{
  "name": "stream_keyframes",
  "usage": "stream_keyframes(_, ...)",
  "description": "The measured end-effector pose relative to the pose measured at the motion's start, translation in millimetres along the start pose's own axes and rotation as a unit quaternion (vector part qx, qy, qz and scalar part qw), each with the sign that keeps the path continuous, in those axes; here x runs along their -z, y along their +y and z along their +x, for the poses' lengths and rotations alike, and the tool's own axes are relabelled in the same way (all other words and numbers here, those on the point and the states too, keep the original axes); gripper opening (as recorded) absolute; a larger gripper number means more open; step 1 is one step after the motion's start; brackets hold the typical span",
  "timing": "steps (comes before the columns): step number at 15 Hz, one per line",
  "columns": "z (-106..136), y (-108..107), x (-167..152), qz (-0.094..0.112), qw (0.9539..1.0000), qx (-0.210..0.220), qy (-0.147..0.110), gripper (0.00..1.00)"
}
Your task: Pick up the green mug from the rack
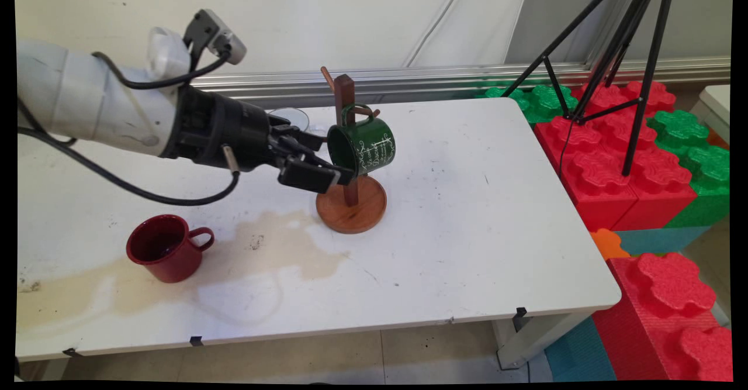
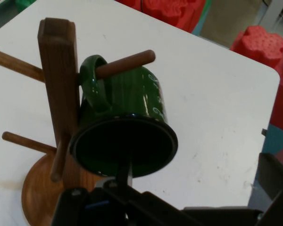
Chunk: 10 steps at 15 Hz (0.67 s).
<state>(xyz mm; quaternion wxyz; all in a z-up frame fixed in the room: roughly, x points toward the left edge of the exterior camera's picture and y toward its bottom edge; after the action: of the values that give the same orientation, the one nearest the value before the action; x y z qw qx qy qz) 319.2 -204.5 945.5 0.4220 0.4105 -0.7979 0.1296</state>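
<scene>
One green mug already hangs by its handle on a peg of your wooden mug tree; your gripper sits released at its rim. A red mug stands well apart on the counter.

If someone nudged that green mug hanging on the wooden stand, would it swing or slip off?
The green mug hangs by its handle on a peg, so it would probably swing. Its glossy surface looks slippery. The peg tilts upward, so sliding off seems unlikely.
</scene>
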Motion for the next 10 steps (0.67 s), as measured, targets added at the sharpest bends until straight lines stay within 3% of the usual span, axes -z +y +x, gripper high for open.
stream_keyframes(10,-1,-4,-43,0.005,0.9993,0.033,0.015,1.00)
